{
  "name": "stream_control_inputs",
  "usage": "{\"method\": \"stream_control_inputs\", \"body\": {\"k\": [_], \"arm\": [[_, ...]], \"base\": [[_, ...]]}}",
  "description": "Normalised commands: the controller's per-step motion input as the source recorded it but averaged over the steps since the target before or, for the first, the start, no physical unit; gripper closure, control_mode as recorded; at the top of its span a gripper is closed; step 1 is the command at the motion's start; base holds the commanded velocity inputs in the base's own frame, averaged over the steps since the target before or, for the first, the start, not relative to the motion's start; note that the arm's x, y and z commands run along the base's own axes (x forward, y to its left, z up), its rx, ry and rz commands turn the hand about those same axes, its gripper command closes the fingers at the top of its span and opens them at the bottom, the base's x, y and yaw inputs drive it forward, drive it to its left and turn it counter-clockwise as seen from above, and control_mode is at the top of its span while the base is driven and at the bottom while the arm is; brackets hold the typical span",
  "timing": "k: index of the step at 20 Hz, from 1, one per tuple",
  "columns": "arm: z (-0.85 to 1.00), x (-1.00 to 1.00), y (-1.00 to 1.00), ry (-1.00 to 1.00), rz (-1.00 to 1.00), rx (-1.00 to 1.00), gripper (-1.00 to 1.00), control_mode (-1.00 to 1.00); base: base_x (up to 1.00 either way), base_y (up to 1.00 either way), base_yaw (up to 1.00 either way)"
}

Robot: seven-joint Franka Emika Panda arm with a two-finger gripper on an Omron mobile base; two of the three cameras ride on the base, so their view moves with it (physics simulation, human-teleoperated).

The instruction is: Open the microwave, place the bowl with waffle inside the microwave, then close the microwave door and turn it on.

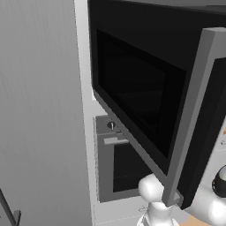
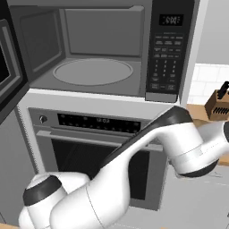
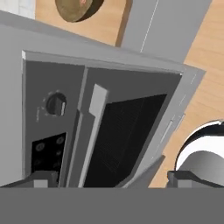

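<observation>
The microwave [image 2: 103, 31] stands open, its light grey inside and round turntable [image 2: 93, 71] bare. The microwave door [image 1: 132, 88], a black slab with a dark window, is swung far out; its long grey handle [image 1: 194, 114] runs down the free edge. In the hand view my gripper [image 3: 116, 181] is open, its fingertips [image 3: 43, 179] far apart, with a grey wedge, perhaps the door's lower corner, between them. A brown round thing [image 3: 78, 6], possibly the bowl, sits on a wooden counter at the top of that view; no waffle can be made out.
The silver-framed oven [image 2: 89, 147] with a knob [image 3: 56, 104] and bar handle sits under the microwave. The microwave's control panel [image 2: 167, 53] is at its right. A knife block [image 2: 219, 105] stands on the counter at the right. A tall grey cabinet side [image 1: 39, 110] is at the left.
</observation>
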Motion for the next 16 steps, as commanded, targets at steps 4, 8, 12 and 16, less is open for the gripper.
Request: {"method": "stream_control_inputs", "body": {"k": [4, 8, 12, 16], "arm": [[-0.01, 0.17, -0.16, 0.04, -0.02, 0.11, -1.00, -1.00], [-0.14, 0.30, -0.41, 0.03, 0.00, 0.09, -1.00, -1.00], [-0.28, 0.04, -0.01, 0.00, -0.01, 0.03, -1.00, -1.00], [-0.66, 0.03, 0.18, 0.00, -0.02, 0.00, -1.00, -1.00]], "base": [[0.00, 0.00, 0.00], [0.00, 0.00, 0.00], [0.00, 0.00, 0.00], [0.00, 0.00, 0.00]]}}
